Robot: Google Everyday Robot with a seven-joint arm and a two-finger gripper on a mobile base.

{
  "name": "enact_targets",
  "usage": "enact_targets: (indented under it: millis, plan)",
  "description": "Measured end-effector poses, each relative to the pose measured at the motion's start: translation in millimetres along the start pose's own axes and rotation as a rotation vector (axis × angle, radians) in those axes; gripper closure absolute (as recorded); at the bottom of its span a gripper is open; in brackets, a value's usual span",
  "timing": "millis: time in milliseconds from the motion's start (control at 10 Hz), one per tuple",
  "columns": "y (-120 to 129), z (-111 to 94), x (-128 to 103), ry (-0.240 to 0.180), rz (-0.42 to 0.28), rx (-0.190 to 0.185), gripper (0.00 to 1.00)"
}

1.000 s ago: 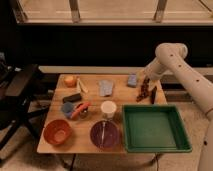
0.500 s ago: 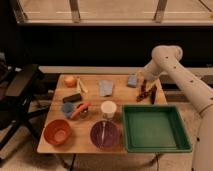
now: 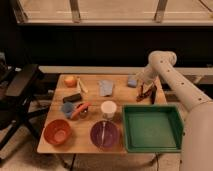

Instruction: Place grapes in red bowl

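The grapes [image 3: 144, 93] are a small dark reddish bunch at the back right of the wooden table [image 3: 92, 120]. My gripper [image 3: 143, 88] hangs right over them, well above their top, and partly hides them. The red bowl [image 3: 57, 132] stands at the table's front left corner, far from the gripper, and nothing shows inside it.
A purple bowl [image 3: 104, 135] with a utensil stands right of the red bowl. A white cup [image 3: 108, 109] is mid-table and a green tray [image 3: 150, 128] at front right. Also here are a black tool [image 3: 153, 94], blue cloth [image 3: 105, 87], blue sponge [image 3: 132, 80], orange fruit [image 3: 71, 80] and small blue bowl [image 3: 70, 109].
My arm has shifted, its elbow swinging a little left, and the gripper has come down slightly toward the grapes. Nothing else on the table has moved.
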Motion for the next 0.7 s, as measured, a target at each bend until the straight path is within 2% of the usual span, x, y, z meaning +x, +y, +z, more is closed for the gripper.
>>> enact_targets:
  millis: [500, 700]
  plan:
    - [2.1, 3.5, -0.5, -0.006, -0.003, -0.012, 0.30]
    - [9.4, 14.6, 3.1, 0.018, 0.011, -0.027, 0.30]
